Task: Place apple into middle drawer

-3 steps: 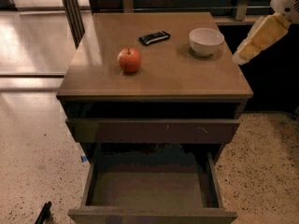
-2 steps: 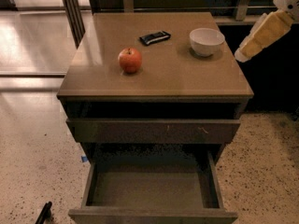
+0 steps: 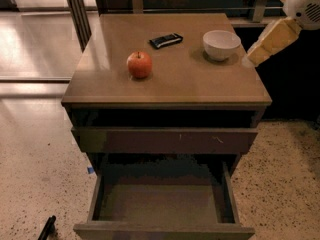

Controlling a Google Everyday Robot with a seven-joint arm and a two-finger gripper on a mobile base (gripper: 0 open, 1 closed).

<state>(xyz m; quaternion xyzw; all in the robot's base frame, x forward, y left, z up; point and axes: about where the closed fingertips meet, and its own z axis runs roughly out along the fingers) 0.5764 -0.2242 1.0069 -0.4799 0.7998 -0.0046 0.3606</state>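
The apple (image 3: 139, 64), small and red-orange, sits on the cabinet top (image 3: 170, 79), left of centre. The middle drawer (image 3: 162, 204) stands pulled open low at the front; its flat brown floor holds nothing. Above it is a shut drawer front (image 3: 165, 140) with small pale scratch marks. My gripper (image 3: 256, 55), pale yellow under a white arm (image 3: 303, 1), hangs at the cabinet's right edge, just right of the white bowl and far right of the apple. It holds nothing that I can see.
A white bowl (image 3: 221, 44) and a dark flat packet (image 3: 166, 40) lie at the back of the cabinet top. A dark slot (image 3: 165, 117) gapes under the top. Speckled floor surrounds the cabinet, with a black object (image 3: 47, 227) at the lower left.
My gripper has edged slightly left, toward the bowl. The apple, the bowl and the drawers have not moved.
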